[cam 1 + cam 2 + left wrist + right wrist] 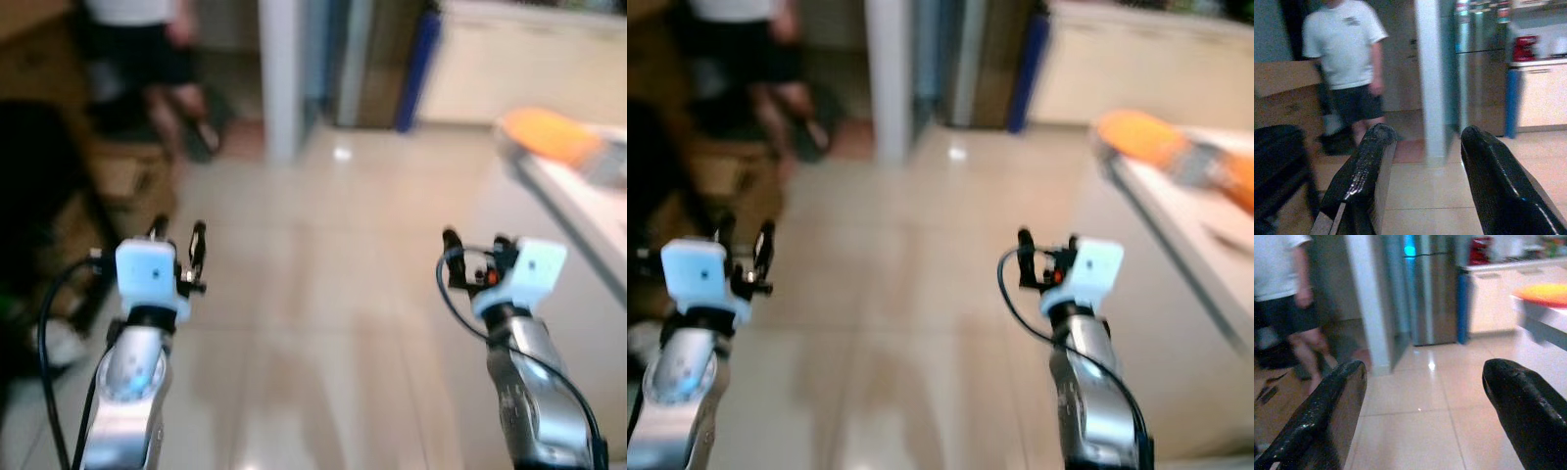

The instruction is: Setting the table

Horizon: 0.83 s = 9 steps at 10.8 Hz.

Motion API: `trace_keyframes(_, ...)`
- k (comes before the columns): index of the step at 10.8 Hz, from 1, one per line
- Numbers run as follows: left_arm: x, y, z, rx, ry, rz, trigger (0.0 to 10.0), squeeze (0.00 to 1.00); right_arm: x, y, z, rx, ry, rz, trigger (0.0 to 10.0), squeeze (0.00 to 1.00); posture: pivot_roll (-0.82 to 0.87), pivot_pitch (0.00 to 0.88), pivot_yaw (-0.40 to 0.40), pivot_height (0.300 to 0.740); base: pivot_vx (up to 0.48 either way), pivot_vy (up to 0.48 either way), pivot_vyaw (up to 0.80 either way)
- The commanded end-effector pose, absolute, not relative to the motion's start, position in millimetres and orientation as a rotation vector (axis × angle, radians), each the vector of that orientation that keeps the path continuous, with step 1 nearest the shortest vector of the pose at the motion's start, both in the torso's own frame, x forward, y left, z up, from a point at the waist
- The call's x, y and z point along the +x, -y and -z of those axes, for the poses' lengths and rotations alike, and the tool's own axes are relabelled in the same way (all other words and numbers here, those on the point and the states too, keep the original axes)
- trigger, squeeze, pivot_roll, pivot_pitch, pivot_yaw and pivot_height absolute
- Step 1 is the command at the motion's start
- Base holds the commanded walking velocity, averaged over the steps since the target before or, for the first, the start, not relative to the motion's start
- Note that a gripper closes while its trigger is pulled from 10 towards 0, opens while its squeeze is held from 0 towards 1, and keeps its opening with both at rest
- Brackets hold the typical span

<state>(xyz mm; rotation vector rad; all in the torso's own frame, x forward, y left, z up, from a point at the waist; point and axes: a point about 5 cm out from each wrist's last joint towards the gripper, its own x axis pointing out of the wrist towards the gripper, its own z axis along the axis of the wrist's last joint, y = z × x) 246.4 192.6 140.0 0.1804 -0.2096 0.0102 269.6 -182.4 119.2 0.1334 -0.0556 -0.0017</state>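
Grippers, left gripper (178, 238) and right gripper (477, 251), hover wide, empty, above floor (323, 294); blurred orange item (549, 134), perhaps a plate.

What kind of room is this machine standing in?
Probably a home kitchen: a steel fridge, pale cabinets under a counter, a tiled floor, and a white table to the right.

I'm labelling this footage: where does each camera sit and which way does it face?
Left eye, right eye: on the head, looking forward and down at the tiled floor; both silver arms show, left gripper, right gripper.
Left wrist: along open jaws toward a person in a white shirt.
Right wrist: along open jaws toward the steel fridge.
Both wrist views share the white pillar.
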Motion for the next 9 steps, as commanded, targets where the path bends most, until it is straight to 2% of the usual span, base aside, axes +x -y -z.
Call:
trace_keyframes(1,245,-195,-142,0.192,0.218,-0.004,10.0,0.0,272,173,-123,0.112,0.074,-0.029,10.0,0.0,0.05,0.0,-0.046,0.74,0.472,0.0,0.0)
trace_keyframes(9,248,-195,-145,0.221,0.229,0.014,10.0,0.0,274,165,-126,0.088,0.085,-0.059,10.0,0.0,0.04,0.0,-0.045,0.74,0.48,0.0,0.0)
